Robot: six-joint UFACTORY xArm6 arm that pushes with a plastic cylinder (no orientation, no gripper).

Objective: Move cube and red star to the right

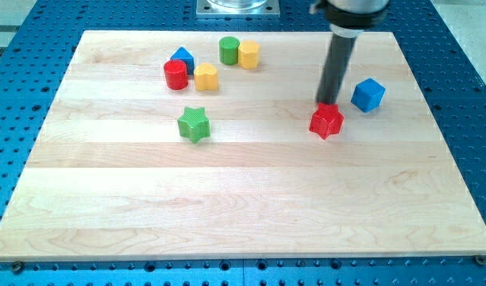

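Note:
The red star [326, 121] lies on the wooden board right of the middle. The blue cube [368, 94] sits just to its upper right, a small gap apart. My tip [329, 103] comes down at the star's top edge, touching or nearly touching it, and lies left of the cube.
A green star [194, 124] lies left of centre. At the upper left sit a red cylinder [175, 75], a blue block [182, 58], a yellow block [206, 77], a green cylinder [229, 50] and another yellow block [248, 55]. The board's right edge [433, 119] is beyond the cube.

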